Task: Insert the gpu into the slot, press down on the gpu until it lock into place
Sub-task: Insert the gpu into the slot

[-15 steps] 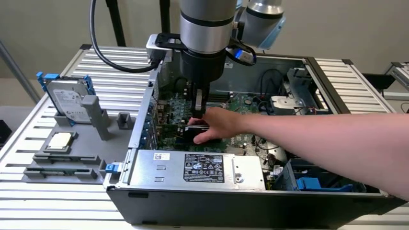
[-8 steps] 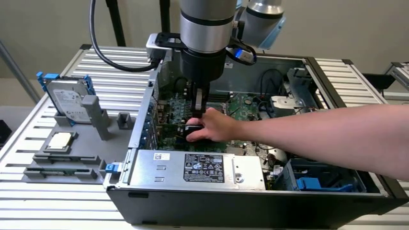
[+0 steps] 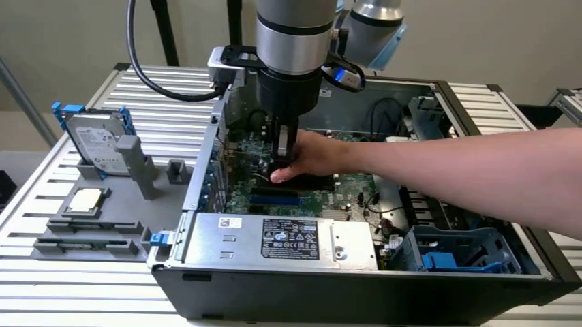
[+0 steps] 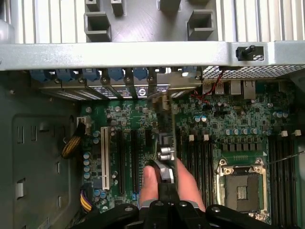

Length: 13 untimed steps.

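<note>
Gripper (image 3: 285, 161): jaws closed together, pointing straight down into the case (image 3: 345, 293). The tip sits at the gpu's top edge. It looks like a push rather than a pinch, but I can't tell for sure.
Gpu (image 4: 167, 129): stands on edge on the motherboard (image 4: 228, 119), running from the rear bracket row toward the gripper (image 4: 164, 174). In the exterior view it is mostly hidden by the hand and gripper.
Slot (image 3: 272, 202): a blue strip shows on the board just beside the gpu's near side. The card and hand hide the contact line, so I can't tell whether the gpu's edge is seated in it.
Hand (image 3: 323, 160): a person's arm reaches in from the exterior view's right. Fingers (image 4: 147, 186) lie on both sides of the card right at the gripper tip.
Why hand there: probably to steady the thin card upright so it doesn't tip under the push.
Why jaws closed: a closed tip gives one narrow, stiff point to bear on the thin edge.
Why vertical approach: it lines the force up with the slot.
Stage: card upright at the board, pressing phase. No sign of a lock is visible.
Risk: fingers are close to the tip, and the card could tilt.
</note>
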Motion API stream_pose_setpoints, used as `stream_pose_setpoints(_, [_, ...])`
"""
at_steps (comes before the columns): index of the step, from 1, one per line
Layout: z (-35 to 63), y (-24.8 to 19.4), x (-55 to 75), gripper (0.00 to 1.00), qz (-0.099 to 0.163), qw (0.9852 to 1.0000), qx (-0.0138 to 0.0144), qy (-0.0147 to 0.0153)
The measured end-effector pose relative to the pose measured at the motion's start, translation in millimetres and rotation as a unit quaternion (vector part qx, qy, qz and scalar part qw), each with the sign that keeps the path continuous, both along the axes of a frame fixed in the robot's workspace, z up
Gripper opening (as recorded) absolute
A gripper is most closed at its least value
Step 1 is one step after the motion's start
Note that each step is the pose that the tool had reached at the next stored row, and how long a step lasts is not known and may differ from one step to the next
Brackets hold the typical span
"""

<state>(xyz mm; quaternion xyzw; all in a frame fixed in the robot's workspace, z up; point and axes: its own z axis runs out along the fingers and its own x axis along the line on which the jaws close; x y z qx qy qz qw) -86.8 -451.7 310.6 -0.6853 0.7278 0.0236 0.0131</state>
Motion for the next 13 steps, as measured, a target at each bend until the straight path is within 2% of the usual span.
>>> stream_pose_setpoints(13, [1.8,0.0,0.0,0.11,0.000,1.0000,0.0000,0.0000])
